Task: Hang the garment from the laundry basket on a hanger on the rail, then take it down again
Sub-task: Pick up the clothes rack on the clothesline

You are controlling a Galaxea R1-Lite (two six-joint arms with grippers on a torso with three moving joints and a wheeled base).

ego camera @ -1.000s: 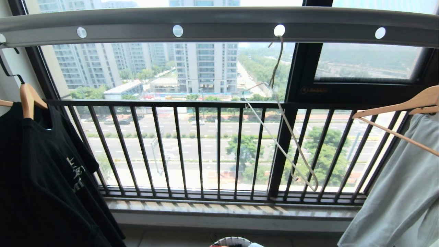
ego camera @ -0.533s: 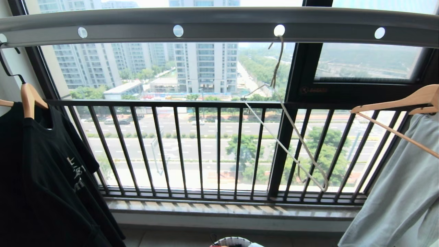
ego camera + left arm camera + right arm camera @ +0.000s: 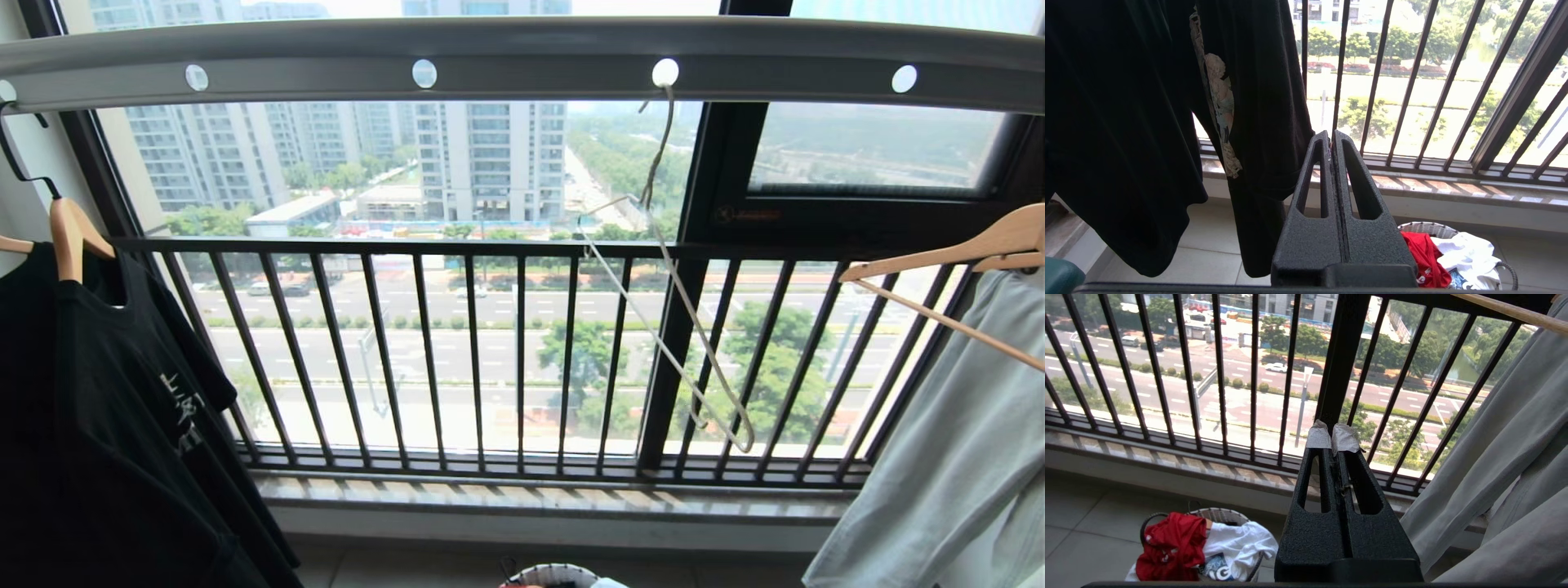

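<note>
Beyond the black barred window railing (image 3: 457,351) lies a high view of a road, trees and tower blocks. Across the top of the head view runs the rail (image 3: 522,57), a grey bar with round white holes. The hanger (image 3: 669,327), thin pale wire, hangs by its hook from one hole and tilts, its triangle slanting down in front of the bars. It is bare.

Left gripper (image 3: 1332,136): fingers (image 3: 1314,179) pressed flat together, nothing between them. Just beside the fingers hangs the black T-shirt (image 3: 1126,122), not touching them. Below and past the fingertips, on the tiled floor, stands the laundry basket (image 3: 1425,228).

Right gripper (image 3: 1332,435): fingers (image 3: 1367,486) clenched together, empty, with pale tape wrapped over both tips. Alongside the fingers hangs a pale grey-white shirt (image 3: 1494,457) on a wooden hanger (image 3: 1506,310). Below the fingers and off to one side sits the basket, well apart from the tips.

The garment (image 3: 1171,547), red, lies crumpled in the basket and drapes over its rim. Touching it is a white T-shirt (image 3: 1237,547) with a blue graphic. Neither gripper touches either item.

A second wooden hanger (image 3: 69,237) carries the black T-shirt in the head view.
</note>
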